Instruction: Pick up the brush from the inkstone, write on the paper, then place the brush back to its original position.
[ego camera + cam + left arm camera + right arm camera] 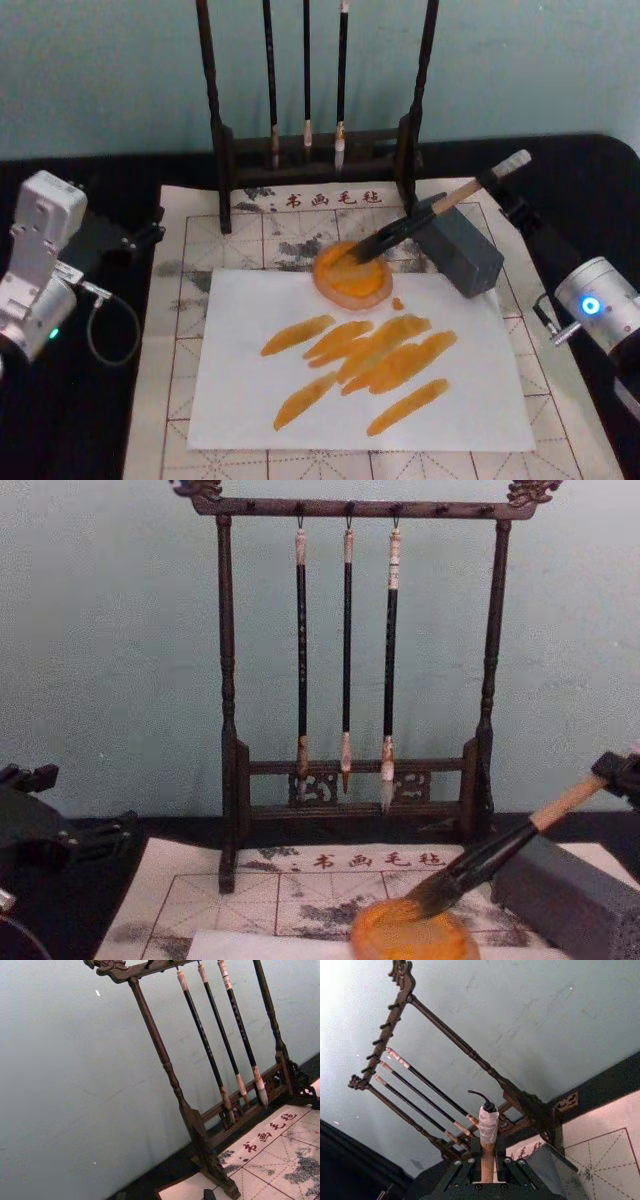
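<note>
Brush (420, 222) leans on the grey block (465, 255), bristles in the inkstone (352, 275). My right gripper (487, 1170) has its fingers narrow around the handle end; I'd open gently, then back straight off. Left gripper (120, 240) sits parked left.

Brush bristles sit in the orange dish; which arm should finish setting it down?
Right. The right gripper holds the brush by its wrapped end; the left gripper sits away beside the mat.
</note>
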### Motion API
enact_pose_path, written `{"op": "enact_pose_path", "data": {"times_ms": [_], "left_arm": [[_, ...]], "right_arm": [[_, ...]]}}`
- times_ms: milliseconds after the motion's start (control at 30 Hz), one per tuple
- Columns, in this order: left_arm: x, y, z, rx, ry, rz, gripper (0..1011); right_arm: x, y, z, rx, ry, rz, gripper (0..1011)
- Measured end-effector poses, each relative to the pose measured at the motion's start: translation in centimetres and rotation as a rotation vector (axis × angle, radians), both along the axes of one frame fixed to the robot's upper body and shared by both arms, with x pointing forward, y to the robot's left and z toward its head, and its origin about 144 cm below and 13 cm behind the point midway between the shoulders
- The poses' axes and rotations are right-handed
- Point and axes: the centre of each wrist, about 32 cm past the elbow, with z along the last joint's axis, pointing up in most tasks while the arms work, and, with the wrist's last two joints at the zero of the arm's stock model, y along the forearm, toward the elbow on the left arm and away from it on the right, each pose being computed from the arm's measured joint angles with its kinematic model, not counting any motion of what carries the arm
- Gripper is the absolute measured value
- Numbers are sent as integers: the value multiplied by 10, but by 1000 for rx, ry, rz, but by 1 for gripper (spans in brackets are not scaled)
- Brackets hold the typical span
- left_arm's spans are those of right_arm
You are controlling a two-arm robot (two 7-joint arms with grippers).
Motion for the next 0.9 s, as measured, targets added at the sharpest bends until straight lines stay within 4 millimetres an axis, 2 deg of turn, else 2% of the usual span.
{"op": "enact_pose_path", "data": {"times_ms": [900], "left_arm": [[0,0,0,0,0,0,1001]], "right_arm": [[1,1,-16,24,50,-18,181]]}}
